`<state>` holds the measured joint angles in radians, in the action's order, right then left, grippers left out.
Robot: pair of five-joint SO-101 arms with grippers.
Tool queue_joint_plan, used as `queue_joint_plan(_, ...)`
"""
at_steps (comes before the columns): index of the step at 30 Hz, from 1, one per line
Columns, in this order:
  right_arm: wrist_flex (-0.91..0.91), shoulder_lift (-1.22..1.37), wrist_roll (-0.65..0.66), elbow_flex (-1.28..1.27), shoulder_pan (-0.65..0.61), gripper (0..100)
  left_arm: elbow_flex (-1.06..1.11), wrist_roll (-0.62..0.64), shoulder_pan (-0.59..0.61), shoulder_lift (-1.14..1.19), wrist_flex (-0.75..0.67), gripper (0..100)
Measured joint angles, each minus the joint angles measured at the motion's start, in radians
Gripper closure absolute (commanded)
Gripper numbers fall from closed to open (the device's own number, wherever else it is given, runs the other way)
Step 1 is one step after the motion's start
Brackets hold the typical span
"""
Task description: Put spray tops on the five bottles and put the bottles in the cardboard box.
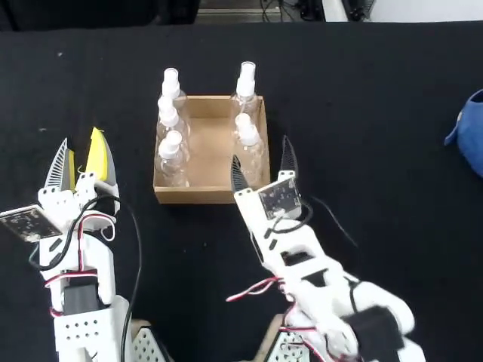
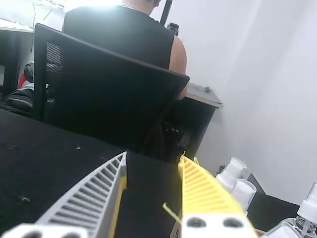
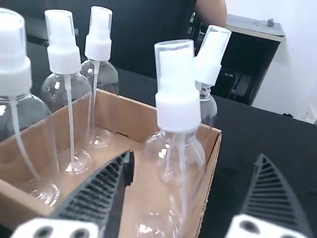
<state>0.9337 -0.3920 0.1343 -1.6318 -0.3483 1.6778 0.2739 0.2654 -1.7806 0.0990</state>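
Observation:
The cardboard box (image 1: 204,192) stands at the table's middle and holds five clear bottles with white spray tops. Three line its left side (image 1: 171,154) and two its right (image 1: 247,83). My right gripper (image 1: 261,153), with black fingers, is open at the box's near right corner, straddling the nearer right bottle (image 1: 247,143). In the right wrist view that bottle (image 3: 176,148) stands upright in the box (image 3: 131,116) between my open fingers (image 3: 99,193), untouched. My left gripper (image 1: 79,154), one finger white and one yellow, is open and empty to the left of the box. From the left wrist, spray tops (image 2: 237,181) show beyond its gripper (image 2: 153,156).
A blue object (image 1: 469,139) lies at the table's right edge. Black table surface (image 1: 362,113) stretches around the box on all sides. A black chair (image 2: 99,94) stands beyond the table's far edge.

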Motion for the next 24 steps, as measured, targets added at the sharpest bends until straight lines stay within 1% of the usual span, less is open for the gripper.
queue_joint_plan(2,0.0,-0.049,-0.002,-0.031,0.0,75.5,0.0,0.0,0.0,0.0,0.0,97)
queue_joint_plan(4,-0.021,-0.094,-0.002,-0.037,-0.002,85.7,0.0,0.0,0.0,0.0,0.0,97)
queue_joint_plan(6,-0.08,-0.14,-0.002,-0.037,-0.002,97.5,0.0,0.0,0.0,0.0,0.0,97)
queue_joint_plan(7,-0.117,-0.166,-0.002,-0.037,-0.002,99.2,0.0,0.0,0.0,0.0,0.0,97)
queue_joint_plan(9,-0.195,-0.216,-0.002,-0.037,0.0,95.6,0.0,0.0,0.0,0.0,0.0,97)
queue_joint_plan(12,-0.302,-0.308,0.002,-0.037,0.021,99.0,0.0,0.0,0.0,0.0,0.006,97)
queue_joint_plan(17,-0.471,-0.496,0.0,-0.043,0.118,98.4,0.0,0.0,0.0,0.0,0.063,97)
queue_joint_plan(21,-0.628,-0.66,0.0,-0.044,0.132,98.4,0.0,0.0,0.0,0.0,0.064,97)
queue_joint_plan(24,-0.778,-0.789,0.002,-0.055,0.155,98.4,0.0,0.0,0.0,0.0,0.064,97)
